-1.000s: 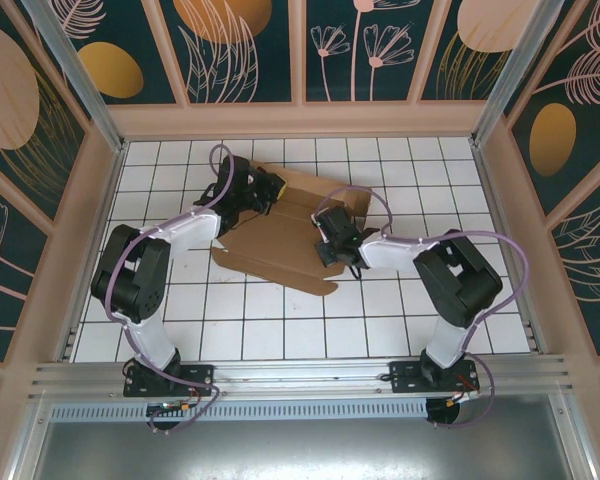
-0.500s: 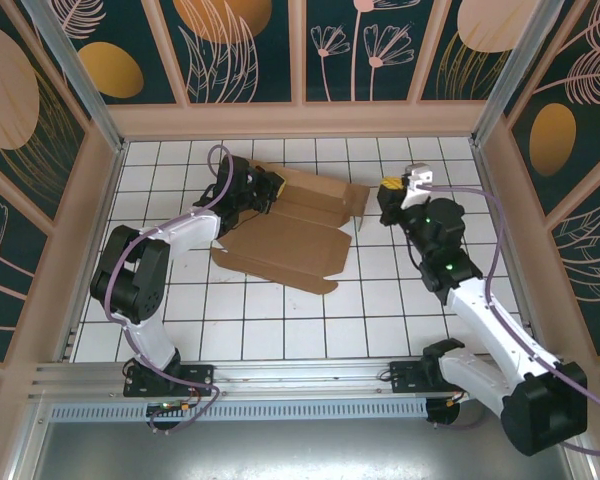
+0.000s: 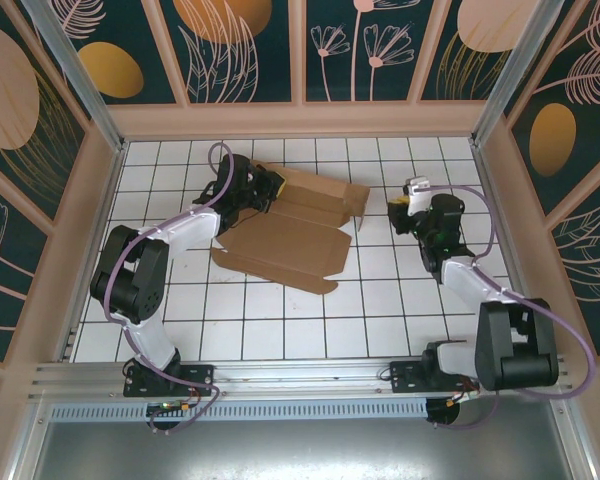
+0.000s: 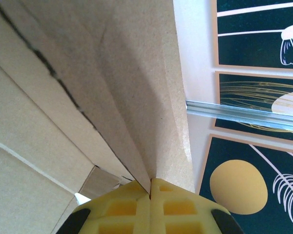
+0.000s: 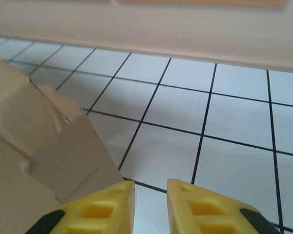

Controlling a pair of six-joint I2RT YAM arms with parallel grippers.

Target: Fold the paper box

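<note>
From my remote seat I look down on a white tiled floor (image 3: 280,325) ruled with dark grid lines. It is boxed in by a low peach-coloured wall (image 3: 300,120), above which stand dark teal panels (image 3: 380,50) painted with orange discs and pale line-drawn flowers and leaves. Aluminium posts (image 3: 72,72) rise at the two far corners, a metal rail (image 3: 300,378) crosses the near edge, and the light falls soft and even across the tiles.
</note>
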